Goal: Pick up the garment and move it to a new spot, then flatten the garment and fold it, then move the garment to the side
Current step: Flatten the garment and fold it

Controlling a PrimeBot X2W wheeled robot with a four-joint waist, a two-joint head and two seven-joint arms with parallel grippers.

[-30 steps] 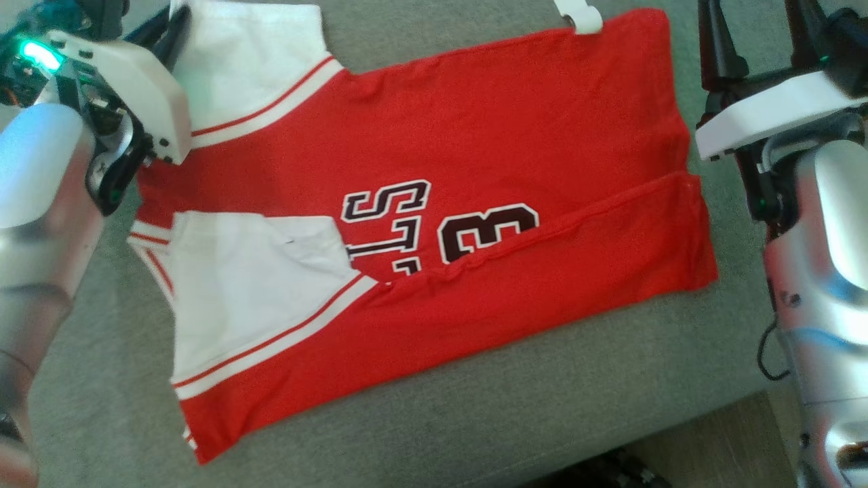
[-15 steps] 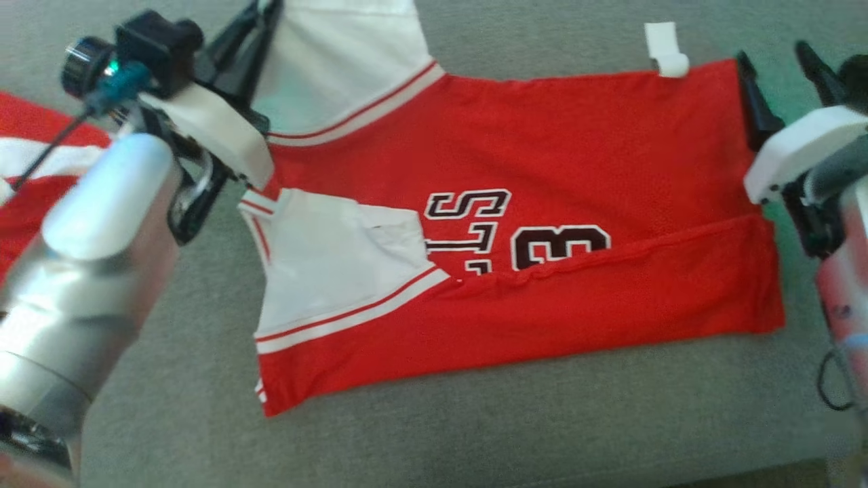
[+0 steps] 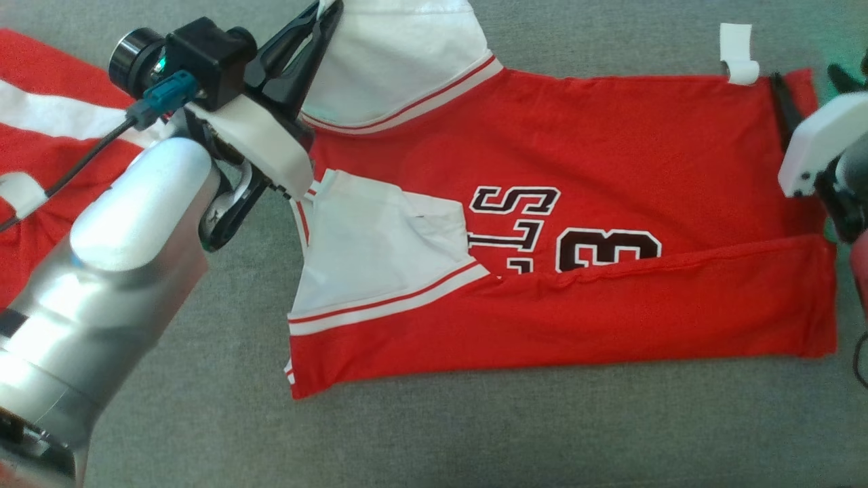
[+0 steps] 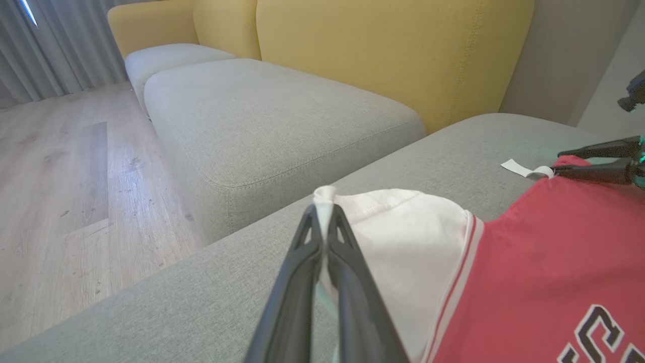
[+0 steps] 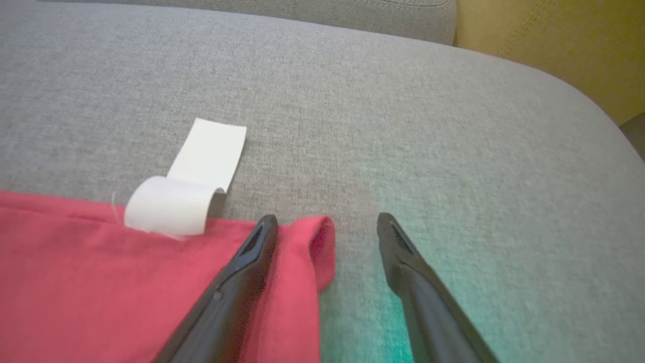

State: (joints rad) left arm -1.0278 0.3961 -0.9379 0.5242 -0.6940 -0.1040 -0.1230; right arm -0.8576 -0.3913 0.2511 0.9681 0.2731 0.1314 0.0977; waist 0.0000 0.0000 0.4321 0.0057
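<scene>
The garment is a red jersey with white sleeves and dark lettering, lying spread on a grey sofa cushion. Its near long edge is folded over the lettering. My left gripper is shut on the edge of the far white sleeve. The left wrist view shows that gripper pinching the sleeve's rim. My right gripper is open at the hem's far corner. One finger lies on the red cloth and the other on the bare cushion. In the head view this gripper is at the right edge.
A white tag curls off the hem beside the right gripper. Another red and white cloth lies at the far left. A second grey cushion, yellow backrests and wooden floor lie beyond.
The head camera has shifted, so the garment sits further right in the picture. The left gripper keeps its hold on the sleeve. The right gripper has closed in on the hem corner.
</scene>
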